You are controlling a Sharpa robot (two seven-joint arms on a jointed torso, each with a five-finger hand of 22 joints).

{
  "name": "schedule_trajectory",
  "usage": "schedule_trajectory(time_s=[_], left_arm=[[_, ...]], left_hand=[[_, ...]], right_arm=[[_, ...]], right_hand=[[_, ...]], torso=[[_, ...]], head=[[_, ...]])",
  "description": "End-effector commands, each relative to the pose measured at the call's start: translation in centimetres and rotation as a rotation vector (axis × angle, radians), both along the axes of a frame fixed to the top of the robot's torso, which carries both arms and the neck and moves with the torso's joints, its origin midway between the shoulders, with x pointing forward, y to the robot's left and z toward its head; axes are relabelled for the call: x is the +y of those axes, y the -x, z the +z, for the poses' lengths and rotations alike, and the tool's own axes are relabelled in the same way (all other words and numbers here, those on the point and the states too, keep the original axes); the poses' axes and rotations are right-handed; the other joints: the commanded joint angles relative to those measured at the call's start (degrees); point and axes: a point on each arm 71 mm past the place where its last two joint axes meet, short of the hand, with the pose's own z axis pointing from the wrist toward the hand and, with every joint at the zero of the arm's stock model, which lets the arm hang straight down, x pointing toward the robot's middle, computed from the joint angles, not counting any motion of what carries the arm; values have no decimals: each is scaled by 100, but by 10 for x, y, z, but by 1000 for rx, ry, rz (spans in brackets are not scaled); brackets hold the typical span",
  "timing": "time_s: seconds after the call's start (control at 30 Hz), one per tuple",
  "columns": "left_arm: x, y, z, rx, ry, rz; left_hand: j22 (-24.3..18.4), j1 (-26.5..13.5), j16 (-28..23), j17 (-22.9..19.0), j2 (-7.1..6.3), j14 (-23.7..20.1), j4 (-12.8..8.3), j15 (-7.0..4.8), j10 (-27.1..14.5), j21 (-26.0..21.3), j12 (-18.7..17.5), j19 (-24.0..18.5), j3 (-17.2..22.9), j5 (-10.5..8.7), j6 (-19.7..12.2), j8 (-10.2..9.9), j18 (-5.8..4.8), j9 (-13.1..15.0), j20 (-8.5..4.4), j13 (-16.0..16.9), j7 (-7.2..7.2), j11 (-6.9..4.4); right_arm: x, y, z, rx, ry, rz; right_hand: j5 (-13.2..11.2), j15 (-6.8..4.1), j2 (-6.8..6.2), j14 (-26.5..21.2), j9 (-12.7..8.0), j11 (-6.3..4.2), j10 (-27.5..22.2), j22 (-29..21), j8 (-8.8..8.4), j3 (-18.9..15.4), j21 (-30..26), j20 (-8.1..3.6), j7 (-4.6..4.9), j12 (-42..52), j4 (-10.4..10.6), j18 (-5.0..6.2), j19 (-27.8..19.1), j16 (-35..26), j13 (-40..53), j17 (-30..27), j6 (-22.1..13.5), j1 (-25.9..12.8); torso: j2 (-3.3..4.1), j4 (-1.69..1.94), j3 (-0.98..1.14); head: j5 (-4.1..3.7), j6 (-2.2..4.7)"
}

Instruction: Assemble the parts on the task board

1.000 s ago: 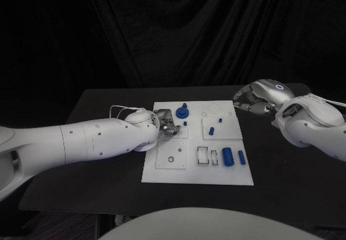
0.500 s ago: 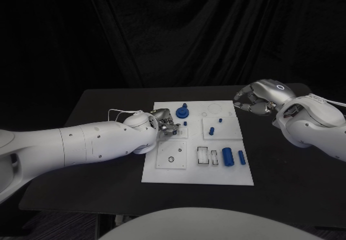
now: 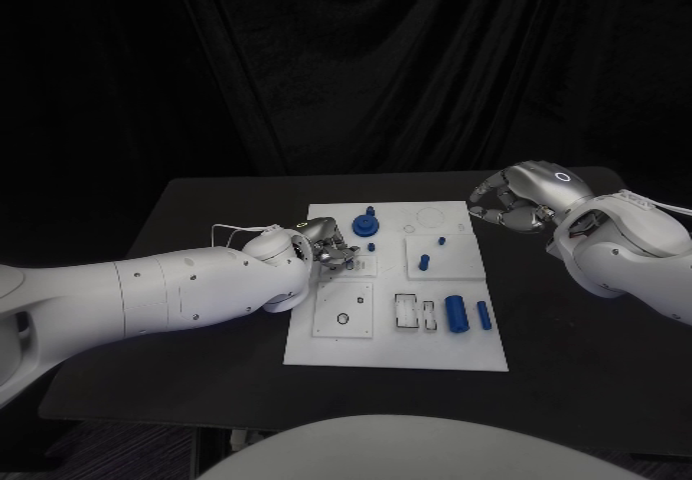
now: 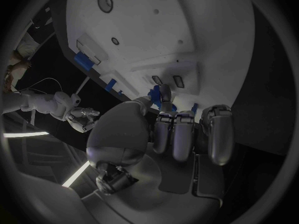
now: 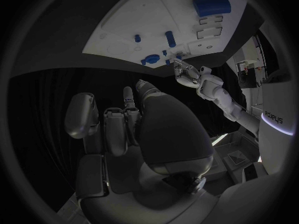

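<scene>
Two hands are seen from the head view: the left hand (image 3: pixel 330 247) is set over the task board's (image 3: pixel 398 345) left edge, fingers curled; the right hand (image 3: pixel 515 203) is held clenched beyond the board's far right corner, grasping nothing. Blue parts (image 3: pixel 454 313) lie on the white board, mid-bench (image 3: pixel 216 205). From the left wrist view, a blue part (image 4: pixel 157 96) seems pinched at the fingertips (image 4: pixel 164 90). From the right wrist view, fingers (image 5: pixel 116 129) are curled in, empty.

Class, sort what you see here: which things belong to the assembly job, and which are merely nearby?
Belong to the job:
white rectangular task board
large blue cylinder part
slim blue rod part
blue round knobbed part
small blue peg
left hand, over the board
right hand, off the board's edge

Merely nearby:
black table
black curtain
</scene>
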Motion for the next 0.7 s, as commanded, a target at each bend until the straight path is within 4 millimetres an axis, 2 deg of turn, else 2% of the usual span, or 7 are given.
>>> schedule_trajectory(time_s=[0.03,0.13,0.37,0.7], left_arm=[[-3,1,0,-13,21,-12],[-4,2,-2,-9,20,-14],[-3,2,-5,-3,17,-12],[-2,3,-8,5,14,-14]], left_hand=[[688,-68,15,1510,-1,615,2,30,606,-28,-4,-31,-39,-42,-12,-37,6,7,9,1500,41,43],[689,-82,15,1510,0,615,1,31,606,-30,-4,-31,-57,-76,-13,-46,6,9,11,1500,43,45],[686,-182,15,1510,44,615,9,42,606,-48,-4,-40,-162,-300,-2,-92,10,20,22,1500,55,56],[687,-290,15,1510,51,615,14,47,606,-57,-4,-43,-268,-372,10,-120,12,27,28,1500,59,61]], right_arm=[[-1,0,-1,7,4,-13],[-2,1,-2,8,5,-14],[-2,1,-2,9,5,-14],[-2,1,-2,9,5,-14]], right_hand=[[34,-5,-1,330,-5,-2,-38,848,-38,28,-13,1,10,-35,-1,75,-18,-38,622,1077,42,24],[34,-5,-1,330,-5,-2,-38,848,-38,28,-13,1,10,-35,-1,75,-18,-38,622,1077,42,24],[35,-4,-5,330,-7,-2,-36,849,-38,27,-11,1,9,-33,1,74,-15,-38,624,1077,48,19],[35,-4,-7,330,-7,-2,-36,850,-34,26,-13,2,8,-33,3,74,-15,-40,624,1077,58,16]], torso=[[0,2,-1],[-1,2,-1],[-1,-1,-2],[2,-1,-1]], head=[[-1,-1],[6,-1],[2,-1],[0,-1]])
